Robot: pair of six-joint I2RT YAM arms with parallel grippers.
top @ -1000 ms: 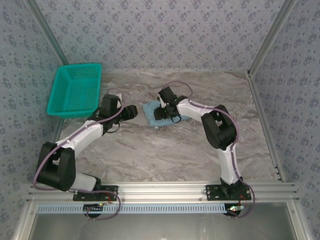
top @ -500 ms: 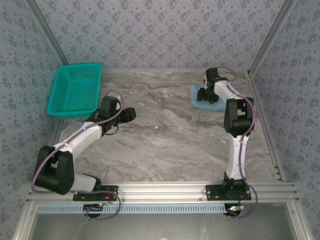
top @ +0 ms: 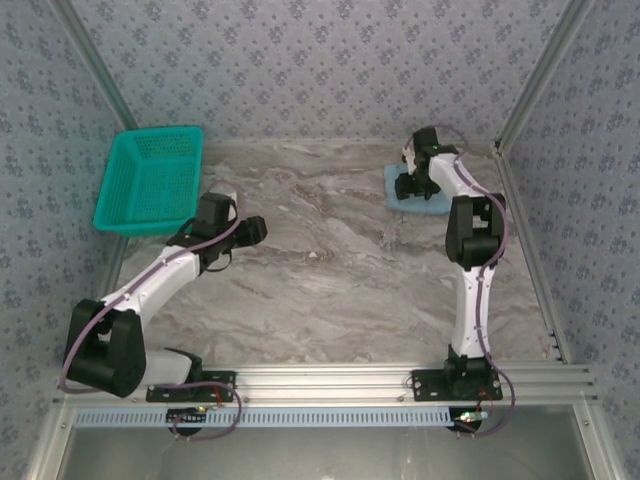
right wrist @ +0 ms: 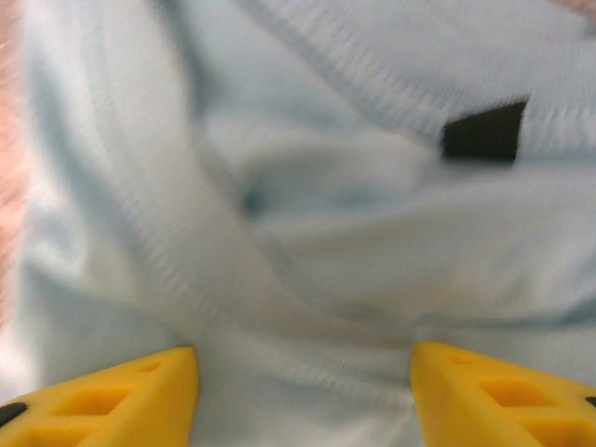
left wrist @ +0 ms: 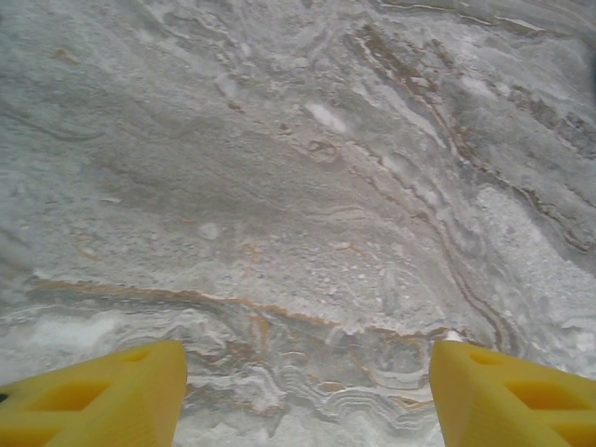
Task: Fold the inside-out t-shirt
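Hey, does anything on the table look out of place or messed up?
Nothing stands out. The t-shirt lies as a small folded bundle in the far right corner of the table, under the right hand, dark label showing.

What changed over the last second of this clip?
The right gripper moved the folded t-shirt from the middle of the table to its far right corner, where the shirt now lies. The jaws stand apart over the cloth, so it looks let go. The left gripper drew back slightly, open over bare tabletop. The teal basket stayed put.
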